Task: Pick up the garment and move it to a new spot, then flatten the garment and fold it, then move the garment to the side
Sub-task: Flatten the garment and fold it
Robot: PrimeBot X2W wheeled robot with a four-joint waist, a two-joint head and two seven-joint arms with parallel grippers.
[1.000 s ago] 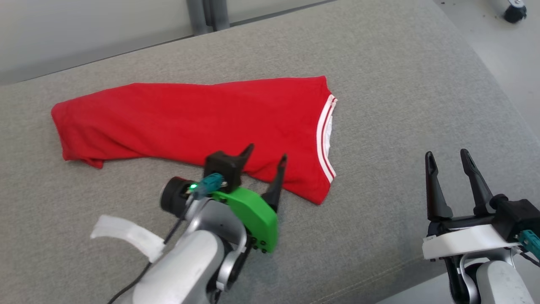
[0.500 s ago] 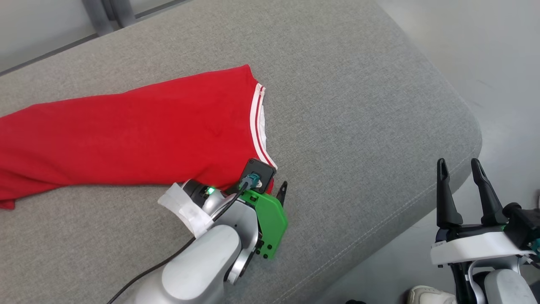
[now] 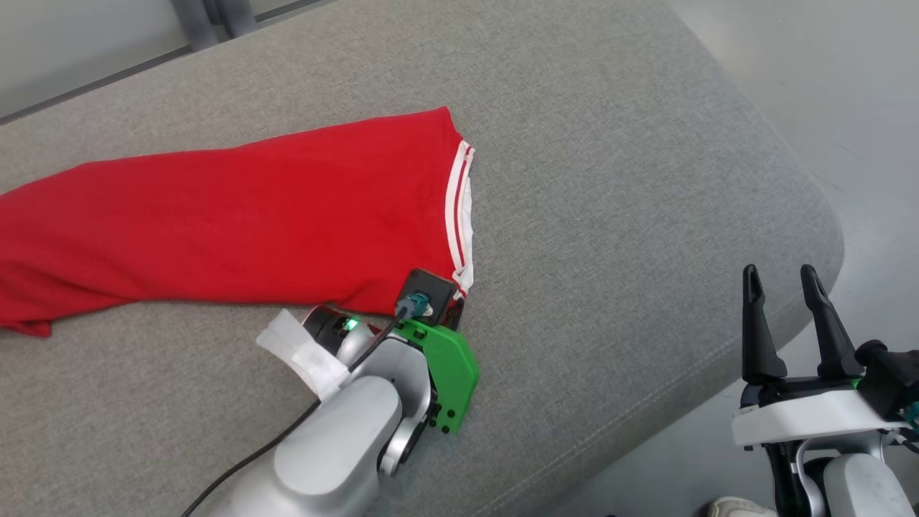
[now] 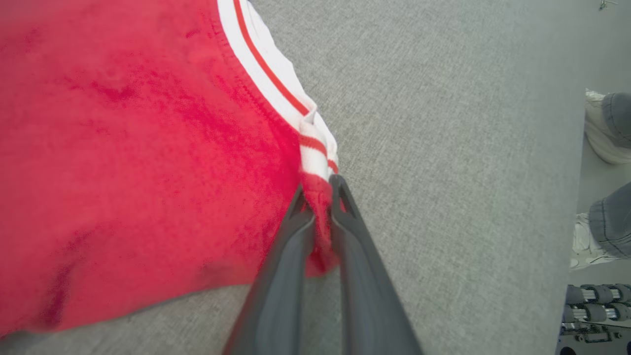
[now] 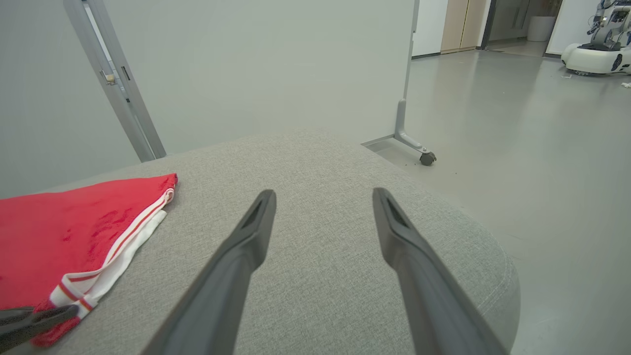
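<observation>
A red garment (image 3: 251, 215) with a white striped band lies spread flat across the left and centre of the head view, on a grey upholstered cushion (image 3: 610, 143). At lower centre, the left hand (image 4: 318, 190) is clenched on the garment's lower corner, with red cloth pinched between its two dark fingers just below the band. At the lower right, the right hand (image 3: 782, 276) is released, its fingers spread with nothing between them, near the cushion's rounded edge and well apart from the garment.
</observation>
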